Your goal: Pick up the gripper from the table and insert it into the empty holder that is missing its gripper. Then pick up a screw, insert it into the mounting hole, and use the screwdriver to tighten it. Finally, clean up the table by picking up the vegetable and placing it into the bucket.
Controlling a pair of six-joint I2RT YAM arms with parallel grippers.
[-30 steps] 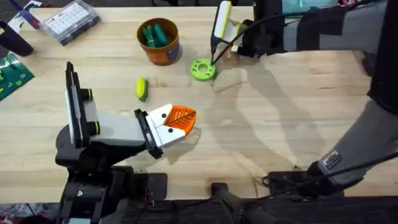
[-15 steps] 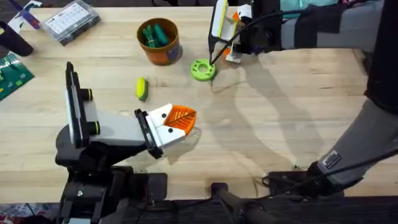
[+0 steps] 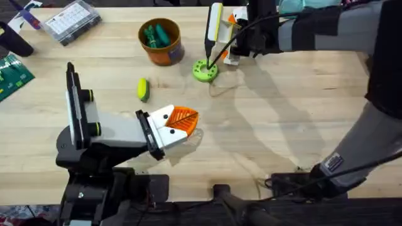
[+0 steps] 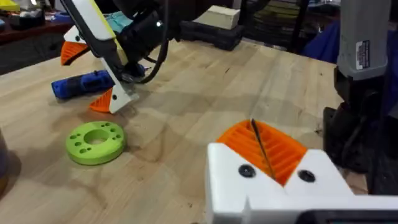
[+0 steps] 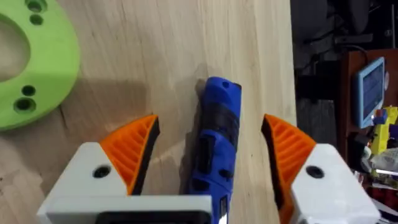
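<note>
- The table (image 3: 270, 125) is light wood with both arms over it; the right arm reaches across its far side and the left arm sits low at the near left.
- The left gripper (image 3: 179, 125) rests idle near the table's middle, its white fingers with orange pads closed together on nothing, as the left wrist view shows.
- The right gripper (image 5: 211, 158) hangs at the far side with its pads spread wide, one on each side of the screwdriver (image 5: 216, 146), which lies flat on the wood between them, apparently not yet gripped.
- Judging by this, the work is at the screwdriver pick-up; I cannot tell whether the gripper insertion and screw placement are finished, as no holder is clearly seen.
- The bucket (image 3: 161, 41) stands at the far side, left of the right gripper, with dark green pieces already in it.
- A clear compartment box (image 3: 69, 20) sits at the far left corner, well apart from the action.
- The lime-green disc (image 3: 205, 70) with holes lies just beside the right gripper and close to the screwdriver, so it may crowd the grasp.
- The vegetable (image 3: 143, 89) lies on the table between the bucket and the left gripper, so clean-up remains to be done.
</note>
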